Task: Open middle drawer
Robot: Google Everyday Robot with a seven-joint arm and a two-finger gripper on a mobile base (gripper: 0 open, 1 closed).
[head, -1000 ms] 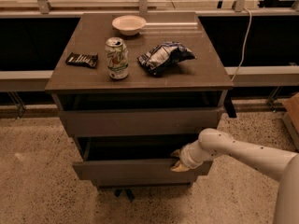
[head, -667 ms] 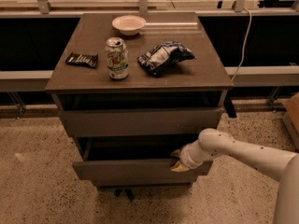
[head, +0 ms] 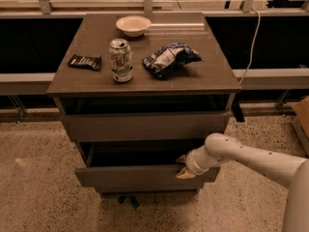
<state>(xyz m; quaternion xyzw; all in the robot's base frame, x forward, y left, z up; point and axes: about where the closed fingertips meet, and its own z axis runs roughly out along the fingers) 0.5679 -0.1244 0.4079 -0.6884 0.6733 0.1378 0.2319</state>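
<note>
Gripper (head: pixel 184 166) at one open middle drawer (head: pixel 130 176)

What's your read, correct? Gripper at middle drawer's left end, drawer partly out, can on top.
Wrong side: the camera view shows the gripper at the right end of the middle drawer, not the left. Drawer partly out, can on top, as stated.

1. One white bowl (head: pixel 133 25).
2. One drink can (head: pixel 120 60).
3. One crumpled chip bag (head: pixel 169 59).
4. One dark snack bar (head: pixel 85 62).
5. Two drawer fronts in view.
6. One gripper (head: pixel 184 166), at the top edge of the pulled-out middle drawer (head: pixel 135 176), right end.
</note>
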